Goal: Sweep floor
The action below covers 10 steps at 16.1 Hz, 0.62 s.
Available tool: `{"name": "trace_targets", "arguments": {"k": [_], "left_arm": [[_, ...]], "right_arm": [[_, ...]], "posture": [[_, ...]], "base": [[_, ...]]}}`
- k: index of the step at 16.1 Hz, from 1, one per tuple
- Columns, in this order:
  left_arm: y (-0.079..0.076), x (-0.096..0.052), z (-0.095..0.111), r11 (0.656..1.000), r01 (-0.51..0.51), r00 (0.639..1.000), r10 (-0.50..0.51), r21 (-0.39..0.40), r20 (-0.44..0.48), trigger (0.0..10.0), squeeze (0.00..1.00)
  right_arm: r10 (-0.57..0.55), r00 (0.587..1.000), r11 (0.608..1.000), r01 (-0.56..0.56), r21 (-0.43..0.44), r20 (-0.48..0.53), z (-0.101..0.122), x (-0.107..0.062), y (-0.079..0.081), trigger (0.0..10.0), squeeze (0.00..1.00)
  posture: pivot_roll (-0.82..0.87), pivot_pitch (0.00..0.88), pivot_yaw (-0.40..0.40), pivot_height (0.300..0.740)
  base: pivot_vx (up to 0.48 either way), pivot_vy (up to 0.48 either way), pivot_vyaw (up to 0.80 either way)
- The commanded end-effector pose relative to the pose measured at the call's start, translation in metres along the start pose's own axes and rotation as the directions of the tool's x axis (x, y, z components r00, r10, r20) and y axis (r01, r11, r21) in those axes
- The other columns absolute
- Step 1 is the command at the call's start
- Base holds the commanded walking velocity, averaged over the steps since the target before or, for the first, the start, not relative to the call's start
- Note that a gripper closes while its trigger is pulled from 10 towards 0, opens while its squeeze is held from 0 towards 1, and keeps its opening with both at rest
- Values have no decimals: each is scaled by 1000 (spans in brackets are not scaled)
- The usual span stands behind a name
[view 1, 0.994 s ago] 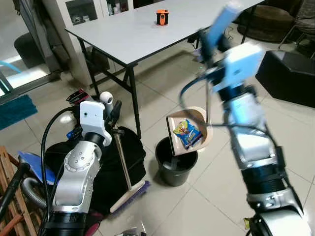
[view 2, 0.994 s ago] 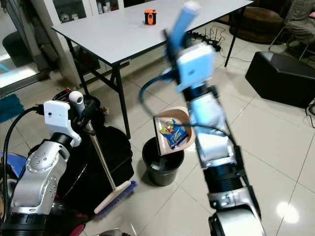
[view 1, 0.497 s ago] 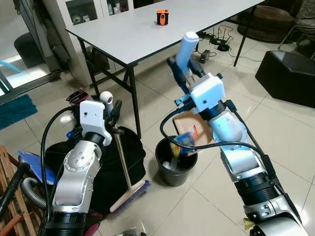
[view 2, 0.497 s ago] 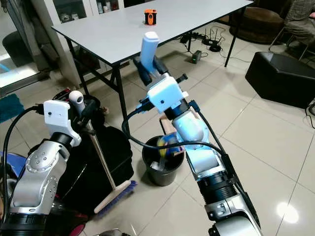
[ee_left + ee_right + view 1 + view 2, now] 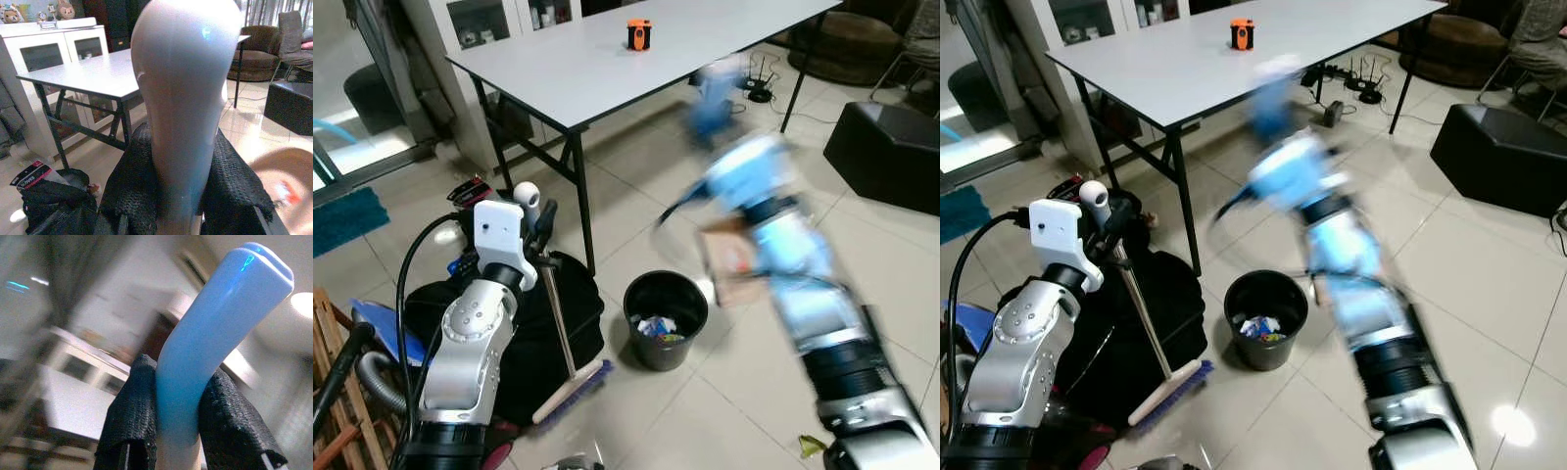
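A black bin (image 5: 664, 318) stands on the tiled floor with wrappers lying in it. My right arm is motion-blurred above and right of the bin. Its gripper (image 5: 178, 416) is shut on the blue handle (image 5: 200, 347) of a tan dustpan (image 5: 734, 264), which hangs tilted just right of the bin rim. My left gripper (image 5: 183, 196) is shut on the white top of the broom handle (image 5: 183, 98). The broom stands upright at my left, its head (image 5: 578, 384) resting on the floor beside the bin.
A grey table (image 5: 607, 59) with an orange object (image 5: 637, 33) stands behind the bin. A black bag (image 5: 524, 333) lies under my left arm, a black ottoman (image 5: 891, 147) sits far right, and a small yellow-green scrap (image 5: 810, 446) lies on the tiles near right.
The dustpan tipped over the bin and its wrapper dropped in. My right arm has since swung the dustpan away to the right. The left arm and broom stayed still.
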<state>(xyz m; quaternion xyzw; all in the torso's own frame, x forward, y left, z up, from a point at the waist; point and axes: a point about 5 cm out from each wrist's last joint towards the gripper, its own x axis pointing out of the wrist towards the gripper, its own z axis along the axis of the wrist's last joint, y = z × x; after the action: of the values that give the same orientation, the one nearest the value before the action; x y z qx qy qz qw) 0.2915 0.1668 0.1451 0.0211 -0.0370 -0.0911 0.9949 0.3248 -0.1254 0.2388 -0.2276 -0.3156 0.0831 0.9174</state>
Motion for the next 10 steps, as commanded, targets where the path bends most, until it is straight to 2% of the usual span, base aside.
{"name": "trace_targets", "arguments": {"k": [1,2,4,5,6,8,9,10], "left_arm": [[-2,0,-1,1000,14,1000,-14,18,-13,10000,0],[-3,-1,-3,1000,16,1000,-16,16,-25,10000,0],[-2,-2,-5,1000,7,1000,-7,15,-30,10000,0],[-2,-2,-5,1000,5,1000,-4,13,-30,10000,0],[-2,-2,-8,1000,-6,999,7,10,-42,10000,0],[-2,-3,-14,1000,-17,998,17,1,-67,10000,0],[-3,-5,-17,1000,-11,996,12,6,-83,10000,0],[-4,-5,-18,1000,-9,996,10,9,-86,10000,0]], "right_arm": [[-115,993,993,115,3,-13,8,7,-26,10000,0],[-175,980,984,173,-31,-92,2,1,-44,10000,0],[-227,959,972,211,-107,-170,-4,-11,-64,10000,0],[-237,954,969,219,-112,-182,-5,-13,-67,10000,0],[-295,930,954,273,-126,-219,-10,-23,-73,10000,0],[-322,908,947,306,-99,-270,-18,-33,-72,10000,0],[-329,891,941,336,-32,-314,-23,-40,-65,10000,0],[-325,887,941,339,-16,-327,-26,-44,-62,10000,0]], "posture": [[-9,0,53,740],[-11,0,51,740],[-12,0,50,740],[-21,0,47,740],[-22,0,46,740],[-26,0,45,740],[-21,0,28,740],[-14,0,20,740]], "base": [[0,0,0],[0,0,0],[0,0,0],[0,0,0],[0,0,0],[0,0,0],[0,0,-744],[0,0,-800]]}}
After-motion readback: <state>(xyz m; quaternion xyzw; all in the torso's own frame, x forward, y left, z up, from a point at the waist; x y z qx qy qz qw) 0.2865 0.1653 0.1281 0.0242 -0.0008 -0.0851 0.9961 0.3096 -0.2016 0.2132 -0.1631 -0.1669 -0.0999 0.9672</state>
